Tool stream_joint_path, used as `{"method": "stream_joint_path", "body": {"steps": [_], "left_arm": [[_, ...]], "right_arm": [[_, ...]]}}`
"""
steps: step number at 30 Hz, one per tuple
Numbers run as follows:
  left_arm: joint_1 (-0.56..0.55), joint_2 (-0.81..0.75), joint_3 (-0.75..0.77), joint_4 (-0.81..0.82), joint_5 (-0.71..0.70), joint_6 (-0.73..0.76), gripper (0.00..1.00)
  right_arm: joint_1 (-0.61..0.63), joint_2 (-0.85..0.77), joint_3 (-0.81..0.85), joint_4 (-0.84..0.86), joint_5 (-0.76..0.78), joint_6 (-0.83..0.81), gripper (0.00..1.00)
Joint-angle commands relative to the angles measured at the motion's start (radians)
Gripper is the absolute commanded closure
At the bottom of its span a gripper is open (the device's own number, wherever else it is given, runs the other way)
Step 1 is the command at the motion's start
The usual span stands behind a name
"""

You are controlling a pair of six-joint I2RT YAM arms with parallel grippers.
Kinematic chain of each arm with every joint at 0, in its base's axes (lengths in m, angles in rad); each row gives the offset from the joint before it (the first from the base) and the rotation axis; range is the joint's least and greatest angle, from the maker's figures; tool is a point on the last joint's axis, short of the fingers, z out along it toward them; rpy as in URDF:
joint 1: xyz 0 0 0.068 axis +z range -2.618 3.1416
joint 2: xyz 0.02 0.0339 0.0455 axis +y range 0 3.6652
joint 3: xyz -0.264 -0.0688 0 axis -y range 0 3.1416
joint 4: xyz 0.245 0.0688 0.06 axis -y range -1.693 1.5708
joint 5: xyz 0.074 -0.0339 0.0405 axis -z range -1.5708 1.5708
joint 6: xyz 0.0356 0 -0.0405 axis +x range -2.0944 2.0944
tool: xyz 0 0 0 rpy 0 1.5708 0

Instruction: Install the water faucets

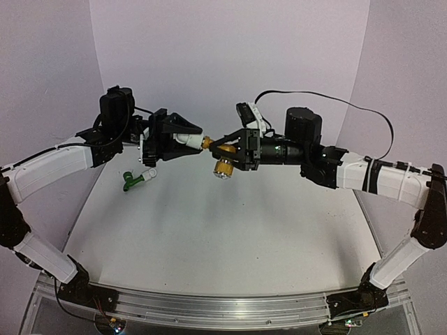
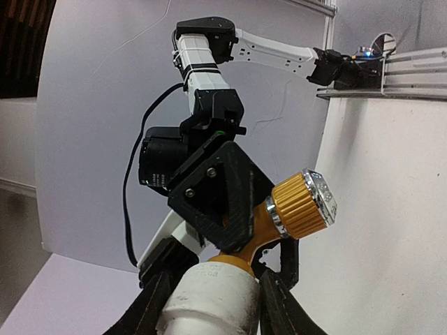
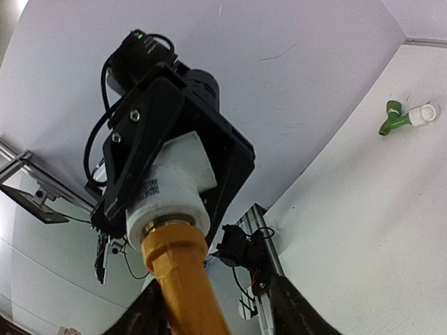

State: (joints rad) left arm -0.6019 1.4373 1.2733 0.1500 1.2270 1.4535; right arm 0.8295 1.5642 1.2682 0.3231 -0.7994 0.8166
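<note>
From above, the left claw point(image 1: 183, 134) is clamped on a white fitting point(image 1: 188, 139), held in the air well above the desk point(image 1: 209, 237). The right claw point(image 1: 230, 144) faces it tip to tip. The yellow faucet point(image 1: 223, 167) sits between the right claw's fingers, its stem running to the fitting and its knob hanging below that claw. The green faucet point(image 1: 131, 181) lies on the desk, below and just behind the left claw, with a second fitting point(image 1: 148, 174) on its end.

In the left wrist view, the white fitting point(image 2: 209, 289) sits tight between the left claw's fingers point(image 2: 157, 303). The yellow faucet point(image 2: 302, 204) rises out of the fitting's far end, its ribbed knob off to the right. The right claw point(image 2: 223, 202) straddles the faucet's body just beyond the fitting.

In the right wrist view, the yellow faucet point(image 3: 178, 262) runs straight ahead from the right claw point(image 3: 209, 317) into the white fitting point(image 3: 174, 199), which the left claw point(image 3: 164, 150) grips. The right claw's fingers point(image 3: 293, 314) stand apart, one close against the stem and the other clear of it with a gap showing. The green faucet point(image 3: 391, 120) and the second fitting point(image 3: 423, 114) lie far off to the upper right on the desk point(image 3: 363, 230).
</note>
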Motion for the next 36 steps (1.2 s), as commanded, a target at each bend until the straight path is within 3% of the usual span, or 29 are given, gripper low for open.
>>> {"method": "stream_joint_path", "body": {"steps": [1,6,11,13,17,25,29,33,36], "left_arm": [[-0.029,-0.02,-0.002,0.077,-0.105,-0.079,1.0],[-0.026,0.024,0.006,0.077,-0.179,-0.58,1.0],[-0.026,0.064,0.022,0.094,-0.32,-1.172,1.0],[-0.025,0.083,0.049,0.094,-0.413,-1.437,1.0],[-0.005,0.058,0.071,-0.002,-0.555,-1.895,1.0],[0.0,-0.046,-0.011,-0.052,-0.329,-2.629,1.0],[0.002,-0.018,-0.098,-0.055,-0.172,-2.986,1.0],[0.002,-0.018,-0.18,-0.056,-0.103,-3.114,1.0],[0.002,-0.031,-0.218,-0.058,-0.099,-3.153,1.0]], "right_arm": [[-0.017,-0.083,0.026,-0.086,0.132,-0.091,0.38],[-0.042,-0.178,-0.037,-0.171,0.132,-0.318,0.23],[-0.043,-0.292,-0.116,-0.269,0.222,-0.562,0.09],[-0.044,-0.346,-0.184,-0.267,0.311,-0.678,0.03],[-0.044,-0.407,-0.296,-0.214,0.539,-0.864,0.02],[-0.044,-0.349,-0.308,-0.1,0.552,-1.341,0.02],[-0.042,-0.322,-0.352,0.015,0.422,-1.71,0.02],[-0.039,-0.307,-0.391,0.074,0.246,-2.146,0.02],[-0.03,-0.288,-0.351,0.079,0.223,-2.24,0.02]]}}
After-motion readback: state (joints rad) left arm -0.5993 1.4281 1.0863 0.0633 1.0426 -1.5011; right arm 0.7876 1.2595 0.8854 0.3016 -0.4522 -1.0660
